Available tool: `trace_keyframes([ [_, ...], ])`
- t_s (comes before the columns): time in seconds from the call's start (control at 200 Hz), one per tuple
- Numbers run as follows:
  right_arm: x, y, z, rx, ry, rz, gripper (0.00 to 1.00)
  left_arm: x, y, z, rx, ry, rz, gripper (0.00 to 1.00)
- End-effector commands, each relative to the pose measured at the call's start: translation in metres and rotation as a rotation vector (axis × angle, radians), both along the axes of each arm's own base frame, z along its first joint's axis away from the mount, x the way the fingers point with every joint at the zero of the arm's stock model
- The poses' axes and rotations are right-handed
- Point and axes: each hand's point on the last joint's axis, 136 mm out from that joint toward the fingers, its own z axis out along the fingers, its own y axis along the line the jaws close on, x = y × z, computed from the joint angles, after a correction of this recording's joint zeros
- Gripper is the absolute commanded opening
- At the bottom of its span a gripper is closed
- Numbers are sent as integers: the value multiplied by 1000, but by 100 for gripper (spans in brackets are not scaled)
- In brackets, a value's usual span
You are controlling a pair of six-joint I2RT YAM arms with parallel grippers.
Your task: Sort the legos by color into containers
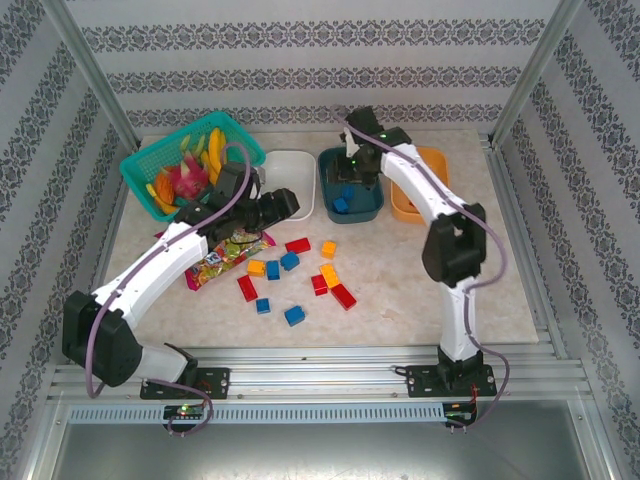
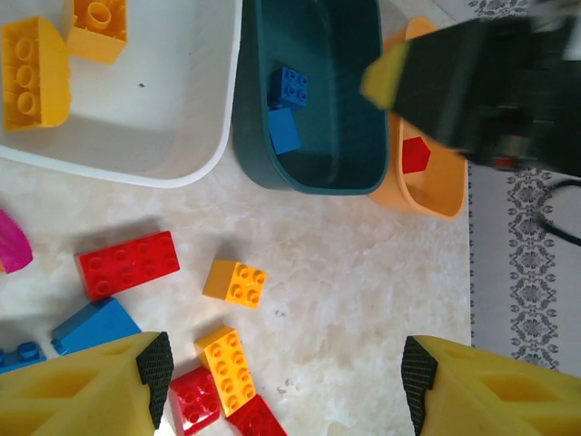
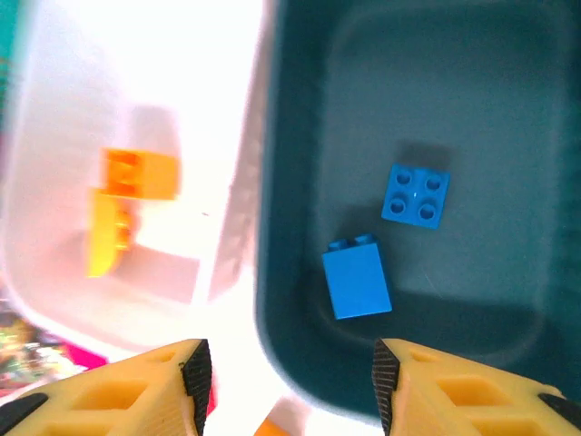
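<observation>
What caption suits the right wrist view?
Open right gripper over dark teal plastic tub holding two blue plastic bricks.

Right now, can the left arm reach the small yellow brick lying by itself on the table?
Probably yes. Its fingers stand open, and the small yellow brick lies on bare table ahead of them, apart from the red brick; nothing covers it.

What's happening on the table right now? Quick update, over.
Left gripper open, empty, above loose legos. Right gripper open, empty, over teal tub; two blue bricks inside. Candy bag beside the pile, not blocking.
</observation>
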Motion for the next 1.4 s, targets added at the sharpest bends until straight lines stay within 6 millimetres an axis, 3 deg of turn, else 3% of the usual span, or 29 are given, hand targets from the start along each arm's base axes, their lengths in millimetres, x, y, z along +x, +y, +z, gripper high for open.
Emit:
trace_keyframes([
  [0.0,-24,5,66,39,-195,38,52,-19,9,16,64,-23,-35,70],
  [0.09,-58,12,83,95,-277,86,52,-32,15,10,108,1,-58,70],
  [0.195,-114,27,87,162,-349,194,57,-49,22,-8,185,54,-91,69],
  [0.295,-168,37,62,236,-296,271,61,-65,34,-33,263,139,-80,68],
  [0.395,-217,46,28,248,-215,339,63,-76,64,-60,348,245,73,70],
  [0.535,-255,58,6,282,-166,396,64,-72,72,-83,271,372,319,70],
  [0.729,-271,73,-15,291,-138,481,67,-57,64,-123,110,543,633,69],
  [0.799,-269,75,-15,285,-142,495,67,-51,65,-128,94,566,714,68],
  [0.944,-265,80,-8,288,-152,527,67,-57,74,-147,78,636,876,66],
  [1.394,-265,79,-8,315,-127,548,67,-41,77,-178,45,660,987,55],
])
